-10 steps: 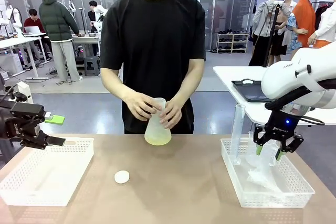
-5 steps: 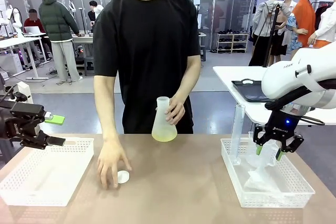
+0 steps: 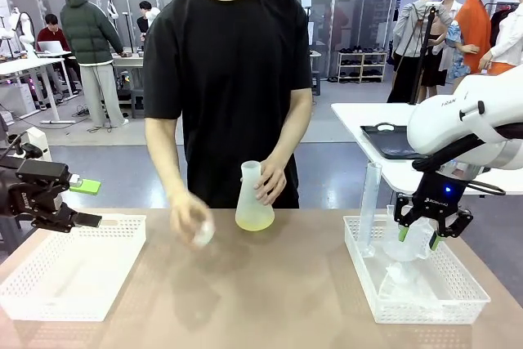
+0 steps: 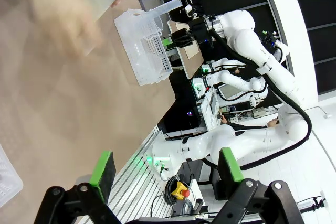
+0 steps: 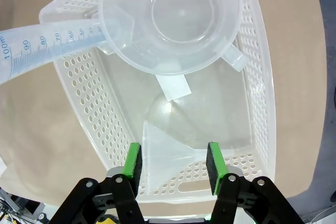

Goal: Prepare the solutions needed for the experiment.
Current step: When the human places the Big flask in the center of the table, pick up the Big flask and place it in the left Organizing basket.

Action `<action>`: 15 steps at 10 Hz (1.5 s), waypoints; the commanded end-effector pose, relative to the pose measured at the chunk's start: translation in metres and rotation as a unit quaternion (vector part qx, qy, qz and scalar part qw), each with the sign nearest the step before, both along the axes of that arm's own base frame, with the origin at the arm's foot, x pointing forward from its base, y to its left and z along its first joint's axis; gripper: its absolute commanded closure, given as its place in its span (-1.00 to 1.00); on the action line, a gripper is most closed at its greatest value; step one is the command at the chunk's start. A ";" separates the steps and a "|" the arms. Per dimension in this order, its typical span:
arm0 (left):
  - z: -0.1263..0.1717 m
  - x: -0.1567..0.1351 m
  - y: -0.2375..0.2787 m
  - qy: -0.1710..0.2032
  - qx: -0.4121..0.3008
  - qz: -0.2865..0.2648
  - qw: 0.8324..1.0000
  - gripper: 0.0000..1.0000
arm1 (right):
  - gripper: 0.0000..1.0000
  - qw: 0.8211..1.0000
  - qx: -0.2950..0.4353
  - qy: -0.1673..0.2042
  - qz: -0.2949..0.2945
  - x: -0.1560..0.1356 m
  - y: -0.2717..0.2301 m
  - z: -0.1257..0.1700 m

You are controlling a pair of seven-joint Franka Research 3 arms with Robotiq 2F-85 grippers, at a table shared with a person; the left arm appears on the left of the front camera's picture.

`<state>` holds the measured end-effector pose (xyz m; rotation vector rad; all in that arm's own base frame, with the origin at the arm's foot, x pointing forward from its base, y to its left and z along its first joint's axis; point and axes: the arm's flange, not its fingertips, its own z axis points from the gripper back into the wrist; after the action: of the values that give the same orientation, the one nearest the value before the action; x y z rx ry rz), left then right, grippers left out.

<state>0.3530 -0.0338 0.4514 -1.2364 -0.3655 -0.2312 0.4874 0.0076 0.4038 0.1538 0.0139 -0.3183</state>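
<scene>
Right jaws half closed above a clear funnel [image 5: 168,150], over the perforated basket [image 5: 257,77]; a measuring jug [image 5: 178,19] lies just beyond. Left jaws stand wide, holding nothing. Between both, well apart, a person's hand [image 3: 270,181] holds the conical flask [image 3: 249,190] of yellowish solution [image 3: 254,221].

White basket [image 5: 79,95] contains a graduated cylinder [image 5: 47,45], beaker [image 5: 178,19] and funnel [image 5: 168,150].

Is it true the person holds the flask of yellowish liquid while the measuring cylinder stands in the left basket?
No: the measuring cylinder stands in the right basket, per the front view. The person does hold the flask.
</scene>
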 end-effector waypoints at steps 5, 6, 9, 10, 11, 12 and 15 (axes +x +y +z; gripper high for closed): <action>0.001 0.000 -0.003 -0.002 -0.015 0.002 1.000 -1.00 | -0.26 0.965 0.181 -0.185 0.031 -0.077 0.040 0.109; 0.001 0.000 -0.003 -0.002 -0.015 0.002 1.000 -1.00 | -0.26 0.945 0.246 -0.211 0.038 -0.087 0.044 0.125; 0.001 0.000 -0.003 -0.002 -0.015 0.002 1.000 -1.00 | -0.26 0.869 0.452 -0.189 0.070 -0.105 0.048 0.152; 0.001 0.000 -0.003 -0.002 -0.015 0.002 1.000 -1.00 | -0.26 0.846 0.505 -0.153 0.069 -0.109 0.052 0.153; 0.001 0.000 -0.003 -0.002 -0.015 0.002 1.000 -1.00 | -0.26 0.833 0.537 -0.125 0.052 -0.110 0.054 0.150; 0.001 0.000 -0.003 -0.002 -0.015 0.002 1.000 -1.00 | -0.26 0.824 0.550 -0.124 0.045 -0.111 0.054 0.146; 0.001 0.000 -0.003 -0.002 -0.015 0.002 1.000 -1.00 | -0.26 0.778 0.623 -0.079 0.023 -0.114 0.053 0.133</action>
<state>0.3530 -0.0339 0.4512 -1.2365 -0.3649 -0.2313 0.3736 0.0575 0.5355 1.4809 0.0475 -0.1664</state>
